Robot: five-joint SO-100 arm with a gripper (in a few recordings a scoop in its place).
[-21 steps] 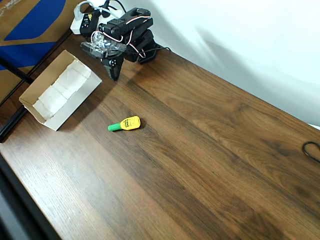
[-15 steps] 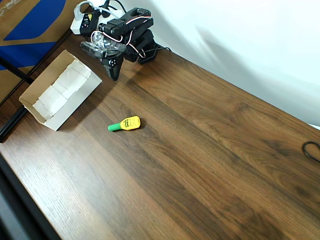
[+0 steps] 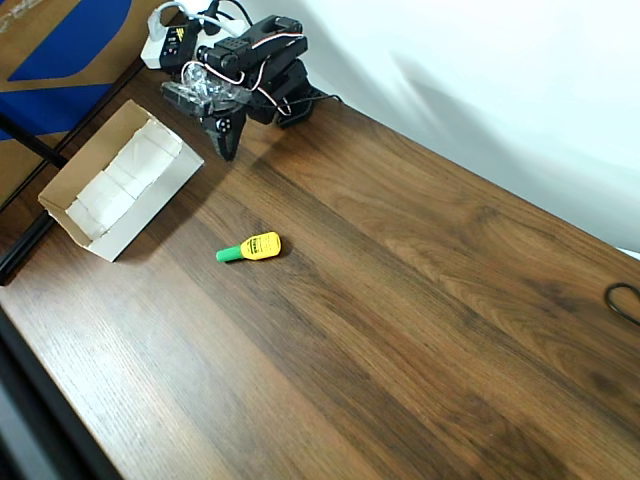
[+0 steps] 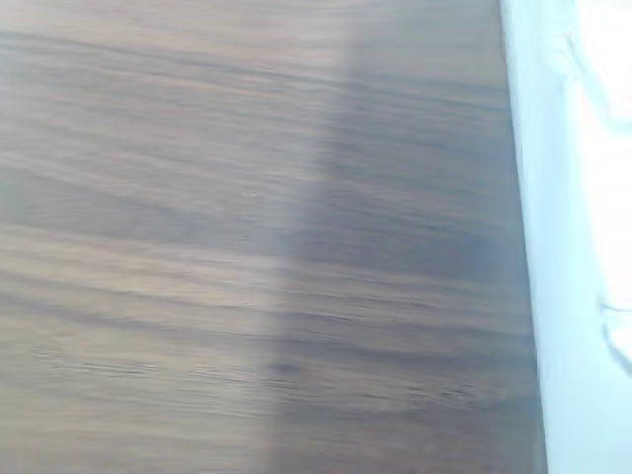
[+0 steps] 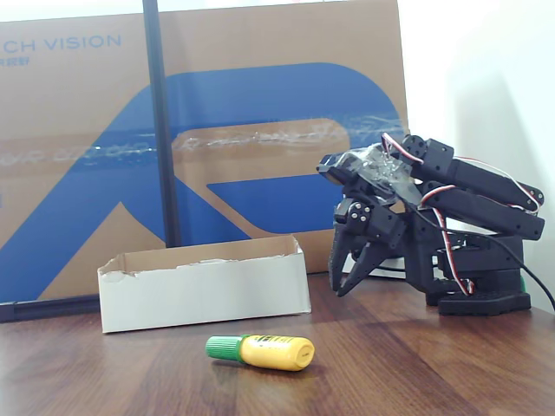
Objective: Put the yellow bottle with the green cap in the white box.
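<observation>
The yellow bottle with the green cap (image 3: 255,246) lies on its side on the wooden table, cap towards the left in the overhead view and in the fixed view (image 5: 264,351). The white box (image 3: 155,205) stands open-topped to its upper left, seen in the fixed view (image 5: 208,295) behind the bottle. My black gripper (image 3: 228,150) hangs folded at the arm's base, tips pointing down at the table just right of the box's far corner, well away from the bottle. In the fixed view the gripper (image 5: 342,286) has its fingertips together with nothing held.
A large brown-and-blue cardboard panel (image 5: 260,130) and a black pole (image 5: 160,130) stand behind the box. A white power strip (image 3: 165,45) lies behind the arm. A black cable (image 3: 625,300) loops at the table's right edge. The wrist view shows bare wood (image 4: 247,247) and a white wall (image 4: 583,247).
The gripper tip has edged very slightly to the left in the overhead view. Bottle and box have not moved.
</observation>
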